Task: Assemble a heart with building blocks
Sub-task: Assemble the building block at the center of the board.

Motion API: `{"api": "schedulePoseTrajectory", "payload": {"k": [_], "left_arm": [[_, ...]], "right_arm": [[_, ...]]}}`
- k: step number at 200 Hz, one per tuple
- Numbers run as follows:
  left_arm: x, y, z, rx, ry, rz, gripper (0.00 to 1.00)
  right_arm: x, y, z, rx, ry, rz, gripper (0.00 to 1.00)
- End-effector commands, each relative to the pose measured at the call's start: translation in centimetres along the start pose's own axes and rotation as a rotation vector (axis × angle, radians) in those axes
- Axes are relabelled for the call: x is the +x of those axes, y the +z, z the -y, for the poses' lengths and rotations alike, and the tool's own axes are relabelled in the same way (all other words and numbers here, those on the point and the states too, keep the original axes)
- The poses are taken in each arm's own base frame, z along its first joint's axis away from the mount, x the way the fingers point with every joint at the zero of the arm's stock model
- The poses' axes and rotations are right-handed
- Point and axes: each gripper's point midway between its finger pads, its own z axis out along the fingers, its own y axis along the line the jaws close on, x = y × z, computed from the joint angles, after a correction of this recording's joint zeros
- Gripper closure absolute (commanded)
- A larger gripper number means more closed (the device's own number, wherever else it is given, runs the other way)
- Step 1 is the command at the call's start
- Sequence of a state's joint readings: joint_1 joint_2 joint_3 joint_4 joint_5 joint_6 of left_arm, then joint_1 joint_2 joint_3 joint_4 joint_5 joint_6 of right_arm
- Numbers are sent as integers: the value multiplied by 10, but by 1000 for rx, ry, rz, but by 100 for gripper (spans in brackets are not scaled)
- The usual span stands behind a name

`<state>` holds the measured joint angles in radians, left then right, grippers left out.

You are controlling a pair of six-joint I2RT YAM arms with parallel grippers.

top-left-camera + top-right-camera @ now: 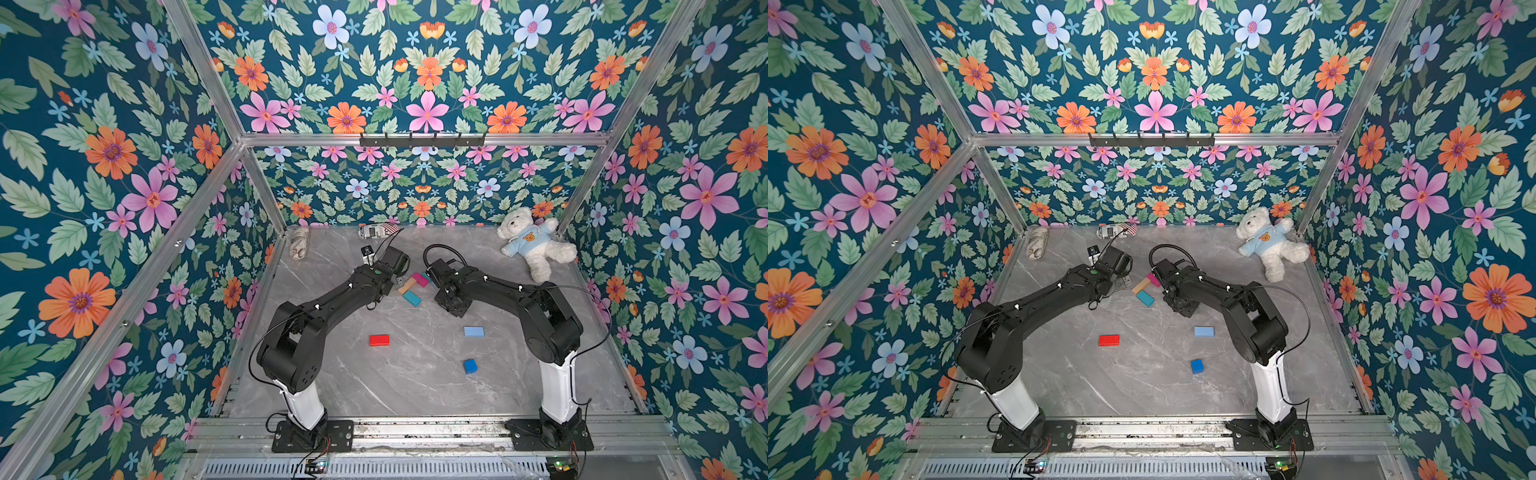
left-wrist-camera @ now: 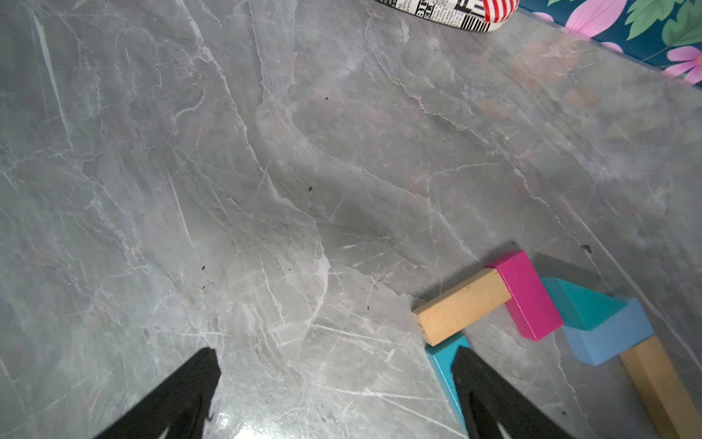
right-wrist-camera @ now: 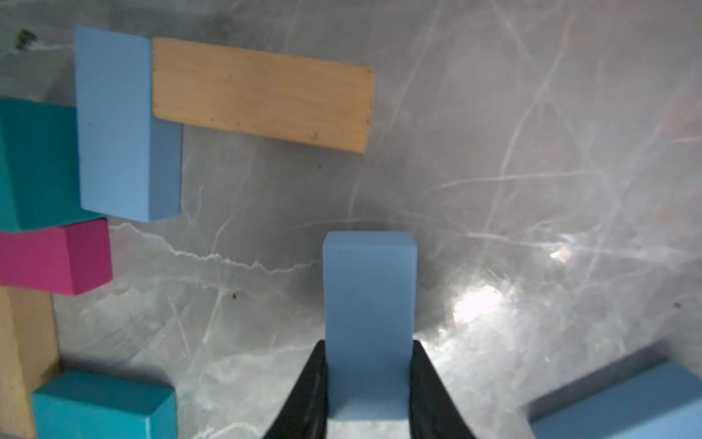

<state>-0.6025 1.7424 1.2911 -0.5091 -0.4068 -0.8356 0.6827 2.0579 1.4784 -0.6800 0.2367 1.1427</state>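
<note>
At frame centre in both top views lay the partial heart (image 1: 409,286). The right tool (image 3: 368,342) was clamped on a light blue block (image 3: 368,289); the left tool (image 2: 336,351) stood wide apart, empty, beside a teal block (image 2: 440,368).

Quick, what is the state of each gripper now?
Left gripper: open, holding nothing.
Right gripper: closed on a light blue block.

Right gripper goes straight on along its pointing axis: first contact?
Probably bare marble tabletop, met by the light blue block the right gripper holds. Beyond that, the tan block's end; depth unclear.
</note>
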Motion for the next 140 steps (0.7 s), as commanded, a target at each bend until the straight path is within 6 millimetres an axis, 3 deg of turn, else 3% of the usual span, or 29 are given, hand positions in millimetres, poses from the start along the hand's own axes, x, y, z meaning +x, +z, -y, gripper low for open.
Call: {"api": "schedulePoseTrajectory", "payload": {"k": [1, 41, 140], "left_arm": [[-6, -1, -2, 4, 2, 15, 1], [-11, -1, -8, 4, -5, 25, 1], [-11, 5, -10, 12, -11, 12, 0]], "right_arm": [[-1, 3, 1, 26, 21, 6, 100], [3, 13, -4, 28, 22, -19, 100], [-6, 14, -10, 50, 23, -8, 100]]}}
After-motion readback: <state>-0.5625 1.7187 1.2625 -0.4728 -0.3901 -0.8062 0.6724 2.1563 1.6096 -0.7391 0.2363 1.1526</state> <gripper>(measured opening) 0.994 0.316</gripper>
